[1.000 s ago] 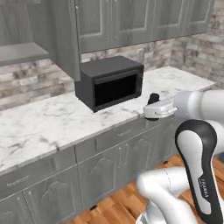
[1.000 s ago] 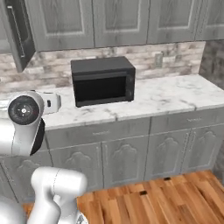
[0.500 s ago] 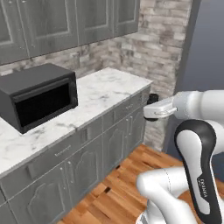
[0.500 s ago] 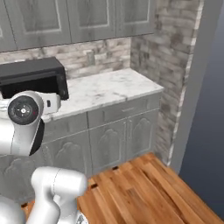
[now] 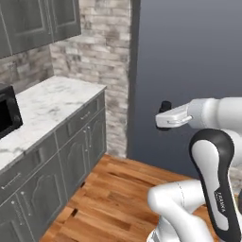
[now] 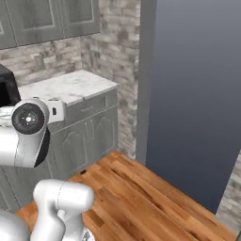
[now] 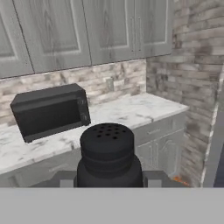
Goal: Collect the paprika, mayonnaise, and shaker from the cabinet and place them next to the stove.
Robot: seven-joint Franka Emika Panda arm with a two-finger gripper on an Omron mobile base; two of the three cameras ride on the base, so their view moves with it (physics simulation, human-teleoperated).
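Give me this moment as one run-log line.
phase: carrying | end effector: shut on shaker | microwave: on marble counter ahead | stove: cannot tell | base: wood floor

Base swung right — microwave (image 5: 8, 115) slid to left edge, counter end (image 5: 90, 90) apparently nearer.

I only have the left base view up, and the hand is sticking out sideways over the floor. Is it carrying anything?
Observer: Yes. The hand view has the gripper shut on the black shaker, its holed top facing the camera.
Operator: What is the hand pointed at?
Observer: A black microwave on the marble counter, under closed grey wall cabinets.
Operator: What is past the counter's end?
Observer: In the right base view, a brick wall, then a tall plain grey-blue panel over the wood floor.
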